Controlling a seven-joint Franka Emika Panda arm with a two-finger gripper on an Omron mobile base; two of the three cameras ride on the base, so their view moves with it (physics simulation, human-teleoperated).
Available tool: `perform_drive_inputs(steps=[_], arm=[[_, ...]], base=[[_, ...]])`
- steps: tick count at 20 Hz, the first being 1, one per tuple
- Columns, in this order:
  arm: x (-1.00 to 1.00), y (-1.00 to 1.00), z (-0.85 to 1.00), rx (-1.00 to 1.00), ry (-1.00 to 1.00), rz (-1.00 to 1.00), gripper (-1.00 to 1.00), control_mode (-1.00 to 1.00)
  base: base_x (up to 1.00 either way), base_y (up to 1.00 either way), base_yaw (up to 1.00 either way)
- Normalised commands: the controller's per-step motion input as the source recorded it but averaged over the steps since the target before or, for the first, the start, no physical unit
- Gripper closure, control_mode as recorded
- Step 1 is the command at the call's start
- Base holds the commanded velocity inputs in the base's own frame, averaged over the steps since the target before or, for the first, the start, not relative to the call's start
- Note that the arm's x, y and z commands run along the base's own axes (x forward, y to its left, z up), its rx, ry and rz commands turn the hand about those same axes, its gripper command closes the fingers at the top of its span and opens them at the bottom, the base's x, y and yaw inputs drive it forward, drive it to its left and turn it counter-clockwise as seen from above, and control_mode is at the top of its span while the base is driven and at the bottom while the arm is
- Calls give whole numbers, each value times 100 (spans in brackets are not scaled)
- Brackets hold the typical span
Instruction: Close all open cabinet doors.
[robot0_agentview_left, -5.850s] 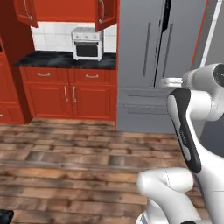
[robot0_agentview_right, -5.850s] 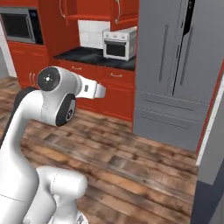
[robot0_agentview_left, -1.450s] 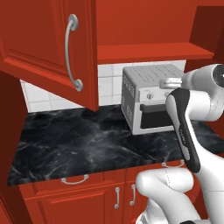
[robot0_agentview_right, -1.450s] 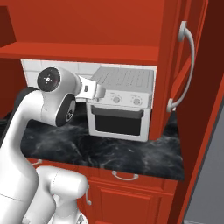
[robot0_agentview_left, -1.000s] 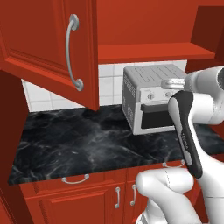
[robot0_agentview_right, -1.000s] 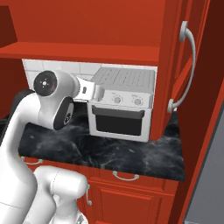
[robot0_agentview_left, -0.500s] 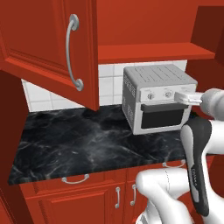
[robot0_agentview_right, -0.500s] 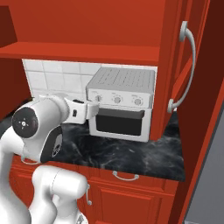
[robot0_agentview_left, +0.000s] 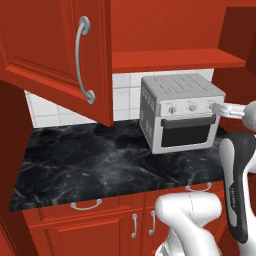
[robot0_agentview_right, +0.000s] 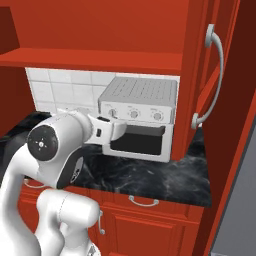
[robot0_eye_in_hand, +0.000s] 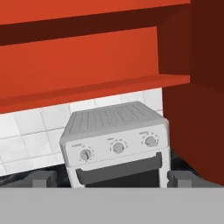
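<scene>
Two cabinet doors stand open over the counter. The left cabinet door (robot0_agentview_left: 47, 55) swings out at the upper left, its silver handle (robot0_agentview_left: 82, 60) facing me. The right cabinet door (robot0_agentview_right: 200, 75) is seen edge-on with its handle (robot0_agentview_right: 215, 75) on the outer side; its dark inner face (robot0_eye_in_hand: 205, 87) fills the right of the hand view. Between them the open cabinet's shelf (robot0_agentview_left: 175, 59) shows. My gripper (robot0_eye_in_hand: 112, 180) is open and holds nothing, its fingertips (robot0_eye_in_hand: 43, 178) wide apart, level with the toaster oven and short of it. The hand (robot0_agentview_right: 107, 131) hangs below the shelf.
A silver toaster oven (robot0_agentview_left: 180, 112) sits on the black marble counter (robot0_agentview_left: 90, 170) against white tiles (robot0_agentview_right: 50, 85). Red drawers and lower doors (robot0_agentview_left: 125, 225) run under the counter. A grey fridge side (robot0_agentview_right: 240, 220) borders the right.
The base drove up to the counter since the earliest frames. In the last second my hand shifted slightly to the right. The doors have not moved.
</scene>
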Motion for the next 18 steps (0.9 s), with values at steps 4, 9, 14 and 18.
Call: perform_drive_inputs(steps=[4, 9, 14, 18], arm=[[-20, -20, 0, 4, -6, 0, -100, -100], [-46, 0, 0, 0, -10, 0, -100, -100], [-10, -8, 0, 0, -9, 0, -100, -100], [-23, -14, 2, 0, -17, 0, -100, -100]], base=[[0, 0, 0], [0, 0, 0], [0, 0, 0], [0, 0, 0]])
